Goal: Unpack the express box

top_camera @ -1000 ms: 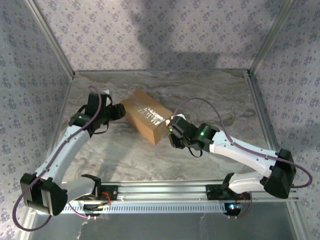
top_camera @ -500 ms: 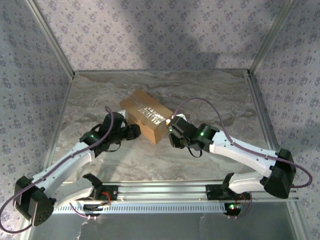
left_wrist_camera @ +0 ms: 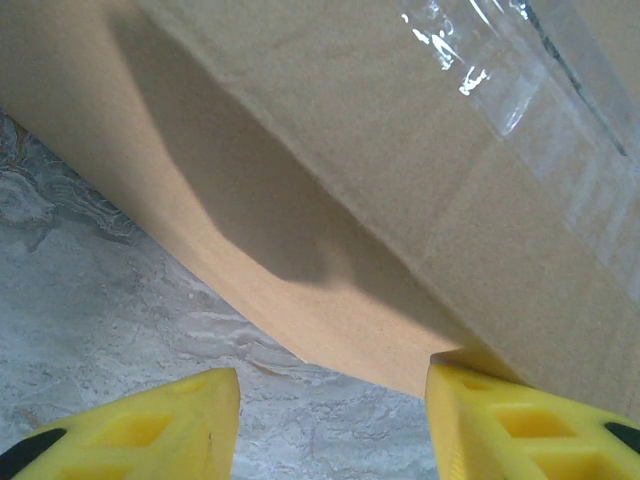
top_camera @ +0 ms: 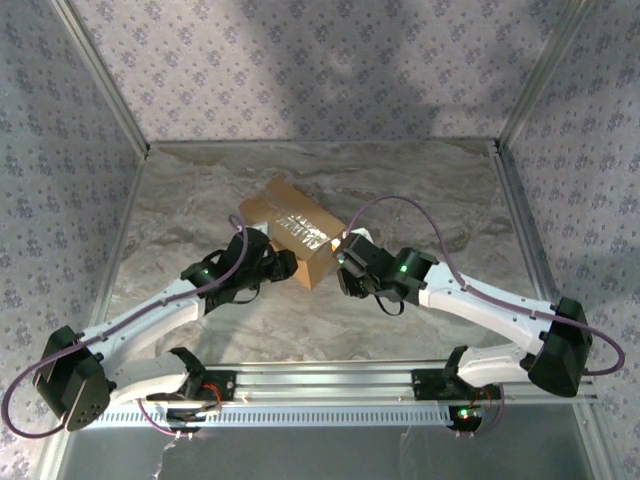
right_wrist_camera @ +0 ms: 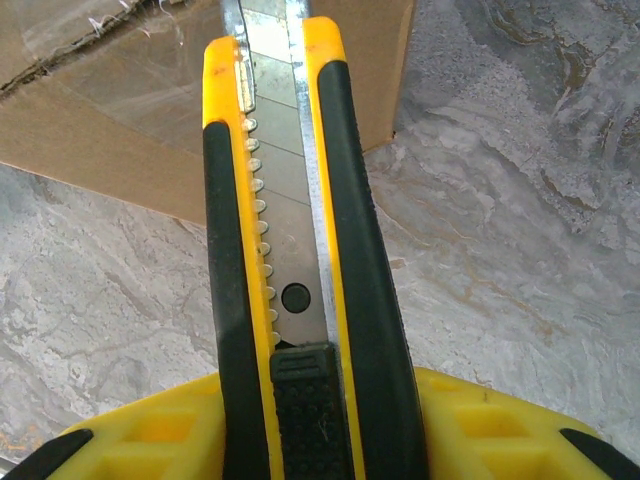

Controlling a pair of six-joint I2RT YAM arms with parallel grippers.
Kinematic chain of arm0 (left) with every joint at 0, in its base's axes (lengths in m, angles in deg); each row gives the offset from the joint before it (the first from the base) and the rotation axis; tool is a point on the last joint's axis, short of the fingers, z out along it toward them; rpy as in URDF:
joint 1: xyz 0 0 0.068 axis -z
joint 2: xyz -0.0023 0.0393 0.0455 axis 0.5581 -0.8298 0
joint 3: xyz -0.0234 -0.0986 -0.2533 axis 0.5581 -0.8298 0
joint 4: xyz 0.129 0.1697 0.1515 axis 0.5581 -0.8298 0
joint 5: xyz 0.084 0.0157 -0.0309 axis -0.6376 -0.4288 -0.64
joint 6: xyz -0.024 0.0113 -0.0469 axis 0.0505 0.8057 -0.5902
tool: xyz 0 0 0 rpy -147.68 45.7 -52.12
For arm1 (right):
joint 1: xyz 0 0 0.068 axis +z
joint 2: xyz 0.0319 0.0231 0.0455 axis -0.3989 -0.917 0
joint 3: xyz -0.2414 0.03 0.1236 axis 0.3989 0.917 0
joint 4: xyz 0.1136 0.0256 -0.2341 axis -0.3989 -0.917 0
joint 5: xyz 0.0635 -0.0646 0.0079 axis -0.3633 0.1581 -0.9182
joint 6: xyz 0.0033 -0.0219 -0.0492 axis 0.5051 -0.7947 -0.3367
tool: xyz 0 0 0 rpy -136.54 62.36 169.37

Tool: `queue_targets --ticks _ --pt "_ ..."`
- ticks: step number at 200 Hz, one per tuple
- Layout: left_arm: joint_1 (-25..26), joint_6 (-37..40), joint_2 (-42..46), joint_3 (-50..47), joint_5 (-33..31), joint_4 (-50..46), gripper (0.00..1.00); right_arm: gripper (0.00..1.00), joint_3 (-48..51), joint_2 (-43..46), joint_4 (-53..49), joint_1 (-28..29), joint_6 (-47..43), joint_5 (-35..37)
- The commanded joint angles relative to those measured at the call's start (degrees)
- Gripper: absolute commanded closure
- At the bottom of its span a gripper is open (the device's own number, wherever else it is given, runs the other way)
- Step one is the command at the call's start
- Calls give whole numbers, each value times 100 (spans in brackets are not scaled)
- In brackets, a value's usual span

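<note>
The box [top_camera: 293, 232] sits closed and taped near the middle of the marbled surface [top_camera: 430, 190], skewed to its edges. The left gripper [left_wrist_camera: 330, 420] stands part open at the box's near corner, holding nothing, one finger [left_wrist_camera: 520, 420] touching the cardboard. The right gripper [right_wrist_camera: 320, 430] is clamped on a yellow-and-black knife [right_wrist_camera: 300, 250], blade out over the box's right end

Open table [top_camera: 420, 190] beyond express box [top_camera: 293, 230]

A yellow-and-black snap-off utility knife [right_wrist_camera: 300, 260] runs up the frame's centre, blade extended. Grey marbled tabletop [top_camera: 420, 190] spreads mid-frame, purple floral walls [top_camera: 330, 70] above, aluminium rail [top_camera: 330, 380] below.
</note>
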Motion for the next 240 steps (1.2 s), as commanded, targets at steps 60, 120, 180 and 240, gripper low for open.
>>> queue_targets --ticks 60,120,180,240 --pt "185 -148 -192 83 -306 427 48 100 -178 -51 15 109 53 188" --pt "254 -230 -151 52 -483 434 48 100 -253 -110 -85 169 20 229" --pt "269 -301 -118 67 -597 425 48 100 -254 -110 -128 221 32 268" --pt "284 -358 -74 97 -637 364 48 100 -267 -93 -199 245 8 411"
